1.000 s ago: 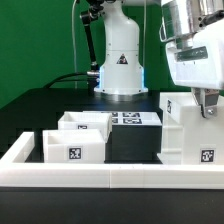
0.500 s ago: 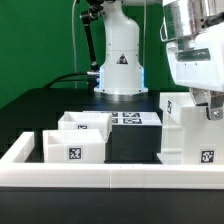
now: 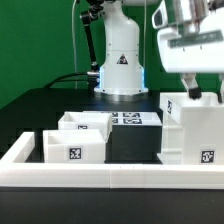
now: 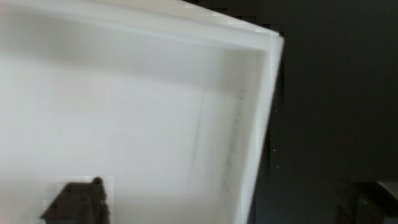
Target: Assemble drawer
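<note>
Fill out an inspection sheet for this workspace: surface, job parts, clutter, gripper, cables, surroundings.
Surface: black table, with a white rail along its near edge and the marker board lying flat at the centre.
Job's things: large white box on the exterior view's right; two smaller open-topped white drawers on the exterior view's left. All carry tags.
Clutter: nothing seen.
Gripper: gripper hangs above the large white box, fingertips wide apart and holding nothing.
Cables: dark cable runs to the arm's base.
Surroundings: green backdrop behind the table.
</note>
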Robot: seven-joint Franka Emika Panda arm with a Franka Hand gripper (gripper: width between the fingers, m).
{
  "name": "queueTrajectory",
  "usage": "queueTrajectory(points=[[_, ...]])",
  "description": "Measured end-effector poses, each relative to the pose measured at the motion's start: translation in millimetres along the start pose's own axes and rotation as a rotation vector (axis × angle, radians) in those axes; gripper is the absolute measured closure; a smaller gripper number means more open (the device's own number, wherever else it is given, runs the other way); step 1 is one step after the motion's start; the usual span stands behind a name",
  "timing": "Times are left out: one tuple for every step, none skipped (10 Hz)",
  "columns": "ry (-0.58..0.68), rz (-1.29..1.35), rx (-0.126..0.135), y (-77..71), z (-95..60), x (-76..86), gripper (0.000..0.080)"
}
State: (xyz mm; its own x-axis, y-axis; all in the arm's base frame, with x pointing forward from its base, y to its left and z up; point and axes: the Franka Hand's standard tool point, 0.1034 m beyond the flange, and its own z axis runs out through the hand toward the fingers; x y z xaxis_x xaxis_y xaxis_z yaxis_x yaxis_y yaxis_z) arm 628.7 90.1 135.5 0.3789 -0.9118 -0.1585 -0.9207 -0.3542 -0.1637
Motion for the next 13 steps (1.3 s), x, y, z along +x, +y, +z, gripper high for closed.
queueTrajectory(points=[[-0.002,-0.059,-0.003,7.0,-7.1,-1.0,0.0151],[-0.004,-0.085,0.0,13.0,-8.7,2.2,0.0151],[-0.008,-0.054,0.018,15.6,-9.8,5.6,0.015],[-0.009,-0.075,0.016,15.3,-8.8,4.2,0.015],[-0.009,-0.076,0.016,15.3,-8.4,3.8,0.015],[-0.01,-0.123,0.005,17.9,-7.3,5.6,0.015],[-0.026,-0.373,-0.059,28.4,-7.2,12.7,0.015],[-0.028,-0.568,-0.088,30.5,-13.9,23.6,0.015],[-0.024,-0.696,-0.096,29.1,-16.3,30.0,0.015],[-0.029,-0.764,-0.098,29.6,-14.0,30.6,0.015],[-0.032,-0.836,-0.097,29.5,-14.1,30.6,0.015],[-0.036,-0.903,-0.097,29.6,-14.1,30.7,0.015],[-0.039,-0.963,-0.096,29.7,-14.1,31.0,0.015]])
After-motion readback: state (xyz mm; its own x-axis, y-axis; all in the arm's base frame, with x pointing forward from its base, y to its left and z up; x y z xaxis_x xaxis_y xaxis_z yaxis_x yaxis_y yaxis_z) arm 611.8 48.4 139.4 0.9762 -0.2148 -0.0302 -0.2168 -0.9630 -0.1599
